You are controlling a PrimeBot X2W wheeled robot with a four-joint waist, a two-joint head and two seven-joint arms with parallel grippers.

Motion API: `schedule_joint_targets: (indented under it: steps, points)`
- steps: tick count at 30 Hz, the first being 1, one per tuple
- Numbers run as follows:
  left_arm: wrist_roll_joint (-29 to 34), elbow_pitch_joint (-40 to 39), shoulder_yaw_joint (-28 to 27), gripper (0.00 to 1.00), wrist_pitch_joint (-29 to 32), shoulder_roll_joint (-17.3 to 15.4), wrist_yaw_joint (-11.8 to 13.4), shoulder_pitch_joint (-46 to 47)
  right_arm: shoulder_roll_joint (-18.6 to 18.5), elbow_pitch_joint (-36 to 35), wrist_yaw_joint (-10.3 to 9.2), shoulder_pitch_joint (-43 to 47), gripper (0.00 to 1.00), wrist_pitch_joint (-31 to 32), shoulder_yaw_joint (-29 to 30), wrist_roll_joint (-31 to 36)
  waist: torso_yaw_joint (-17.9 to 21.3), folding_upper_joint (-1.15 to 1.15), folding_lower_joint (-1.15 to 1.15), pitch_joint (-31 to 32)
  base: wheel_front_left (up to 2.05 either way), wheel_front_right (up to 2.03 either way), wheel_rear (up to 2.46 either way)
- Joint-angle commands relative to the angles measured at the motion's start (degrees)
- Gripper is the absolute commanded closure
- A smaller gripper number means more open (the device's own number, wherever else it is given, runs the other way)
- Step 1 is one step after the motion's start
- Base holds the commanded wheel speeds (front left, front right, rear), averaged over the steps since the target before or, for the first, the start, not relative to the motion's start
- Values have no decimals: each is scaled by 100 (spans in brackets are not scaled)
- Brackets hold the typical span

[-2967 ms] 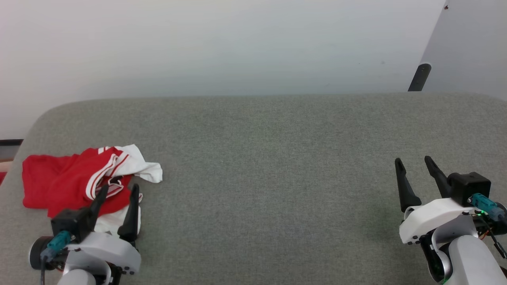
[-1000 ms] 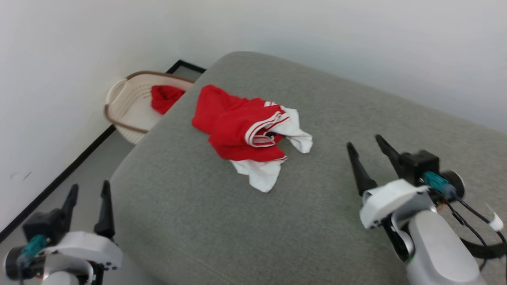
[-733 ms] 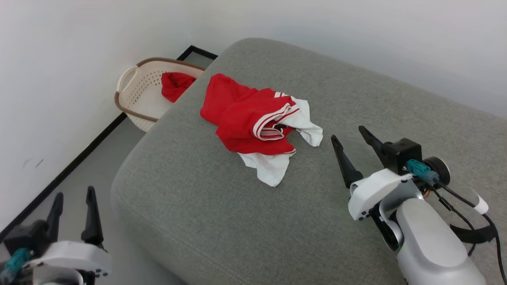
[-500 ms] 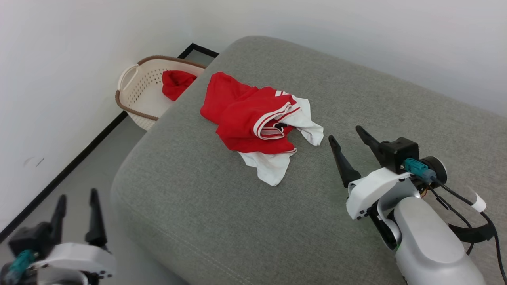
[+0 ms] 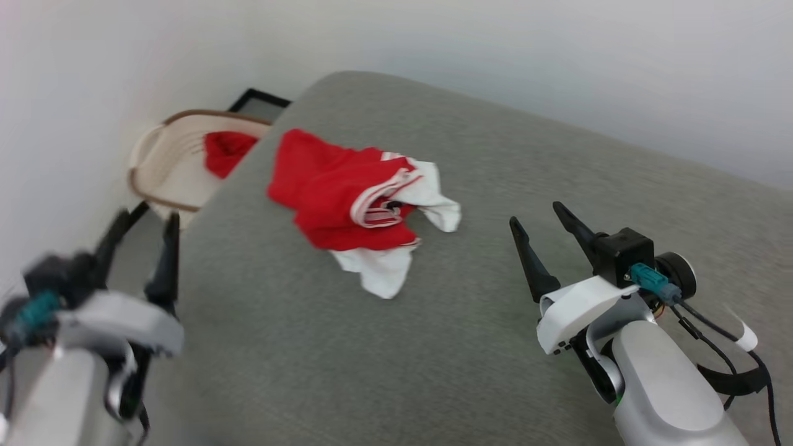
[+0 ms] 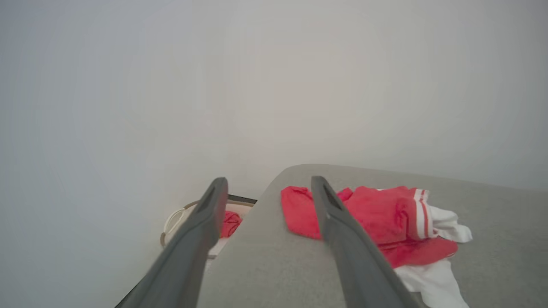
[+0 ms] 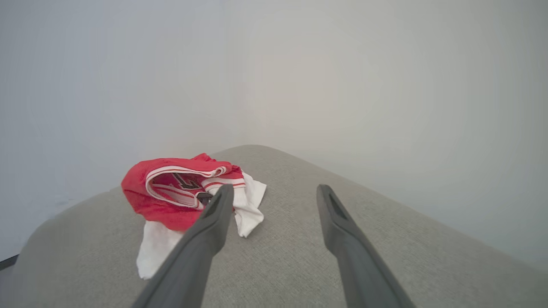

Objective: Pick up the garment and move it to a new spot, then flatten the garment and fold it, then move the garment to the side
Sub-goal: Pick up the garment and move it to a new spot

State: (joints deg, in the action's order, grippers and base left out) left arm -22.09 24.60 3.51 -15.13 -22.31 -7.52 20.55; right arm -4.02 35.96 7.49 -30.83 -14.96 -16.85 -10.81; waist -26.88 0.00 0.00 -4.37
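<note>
The garment (image 5: 347, 201), a red shirt with white sleeves and striped trim, lies crumpled near the far left corner of the grey cushion (image 5: 483, 186). My right gripper (image 5: 536, 220) hovers open over the cushion, a short way right of the garment, nothing between its fingers. My left gripper (image 5: 145, 223) is open too, blurred, beside the cushion's left edge and short of the garment. In the left wrist view the garment (image 6: 376, 218) lies ahead and to the right of the gripper (image 6: 267, 184). In the right wrist view the garment (image 7: 180, 192) sits ahead to the left of the gripper (image 7: 274, 190).
A cream laundry basket (image 5: 164, 164) with a red cloth (image 5: 226, 148) inside stands on the floor beyond the cushion's left corner, against the wall. The basket (image 6: 180, 216) also appears in the left wrist view. A white wall runs behind. Bare cushion stretches right of the garment.
The camera has swung, shifting the whole scene left. My left gripper has risen and come closer to the cushion's edge. The right gripper has stayed near the garment; the garment lies as before.
</note>
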Motion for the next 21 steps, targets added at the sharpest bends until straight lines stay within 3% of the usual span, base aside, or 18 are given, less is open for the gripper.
schedule_joint_targets:
  steps: [1, 9, 14, 21]
  points:
    - [-229, 87, 180, 0, 1, -129, 9, 282, 8, -83, 0, 64, 0, -25, 4, 49, 968, 0, 0, -490, 0, 0, 0]
    - [-1299, 714, 1384, 0, 257, -1179, 8, 1378, 90, -505, -1, 97, 0, -27, -139, 274, 2083, 0, 0, -936, 0, 0, 0]
    - [-2423, 883, 2301, 0, 1038, -1938, 10, 1819, 115, -810, 0, 227, 0, -27, -202, 249, 2519, 0, 0, -1052, 0, 0, 0]
    - [-3833, 727, 3656, 0, 2561, -2758, 9, 2059, 114, -1094, -1, 334, 0, -25, -241, 174, 2943, 0, 0, -1160, 0, 0, 0]
